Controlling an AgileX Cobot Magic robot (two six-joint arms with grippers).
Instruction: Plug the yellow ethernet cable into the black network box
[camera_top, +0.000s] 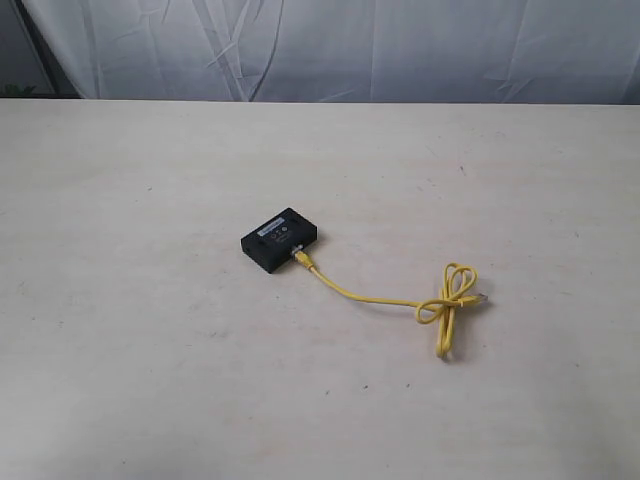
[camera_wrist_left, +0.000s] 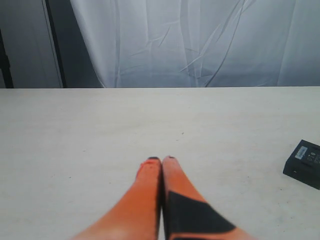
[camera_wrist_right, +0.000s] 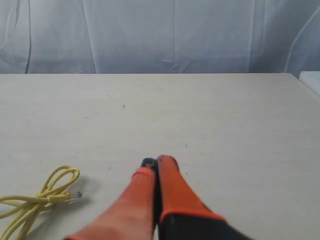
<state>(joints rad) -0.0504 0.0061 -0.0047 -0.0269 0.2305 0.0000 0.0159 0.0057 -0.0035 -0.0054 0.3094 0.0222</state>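
Left gripper (camera_wrist_left: 161, 160) and right gripper (camera_wrist_right: 155, 162) are both pressed shut, holding nothing. One plug of the yellow ethernet cable (camera_top: 445, 306) seems seated in the black network box (camera_top: 280, 240), which lies near the middle of the table (camera_top: 130, 380). The cable's knotted loop lies toward the right edge.

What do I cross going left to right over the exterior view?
Box → cable leaving the box's side → knotted loop → free plug.
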